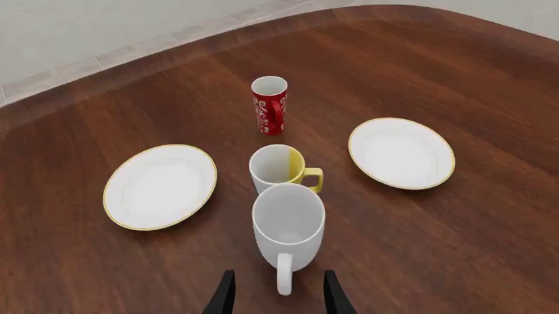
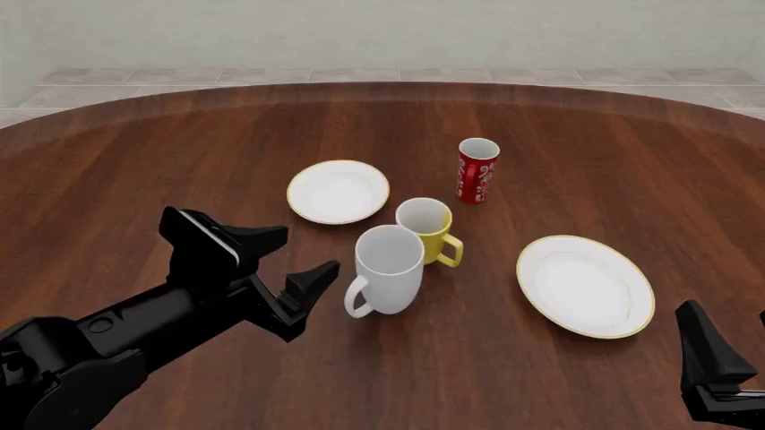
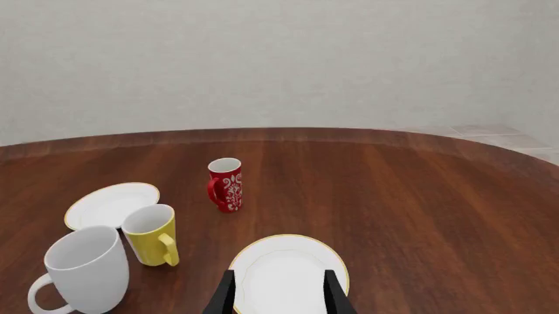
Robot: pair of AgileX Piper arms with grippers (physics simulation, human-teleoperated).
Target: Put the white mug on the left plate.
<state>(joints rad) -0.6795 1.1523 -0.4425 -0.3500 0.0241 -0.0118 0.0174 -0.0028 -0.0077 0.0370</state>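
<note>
The white mug (image 2: 390, 267) stands upright on the table, its loop handle turned toward my left gripper (image 2: 306, 251). That gripper is open, a short way from the handle and not touching it. In the left wrist view the white mug (image 1: 288, 224) stands just ahead of the open left gripper (image 1: 279, 299), with its handle between the finger lines. The left plate (image 2: 339, 191), small with a gold rim, lies bare behind and left of the mug; it also shows in the left wrist view (image 1: 160, 186). My right gripper (image 2: 729, 356) is open and empty at the near right. The right wrist view shows the white mug (image 3: 88, 268) too.
A yellow mug (image 2: 427, 227) stands right behind the white mug, almost touching it. A red patterned cup (image 2: 478, 170) stands farther back. The larger gold-rimmed plate (image 2: 586, 285) lies to the right, just ahead of the right gripper (image 3: 279, 297).
</note>
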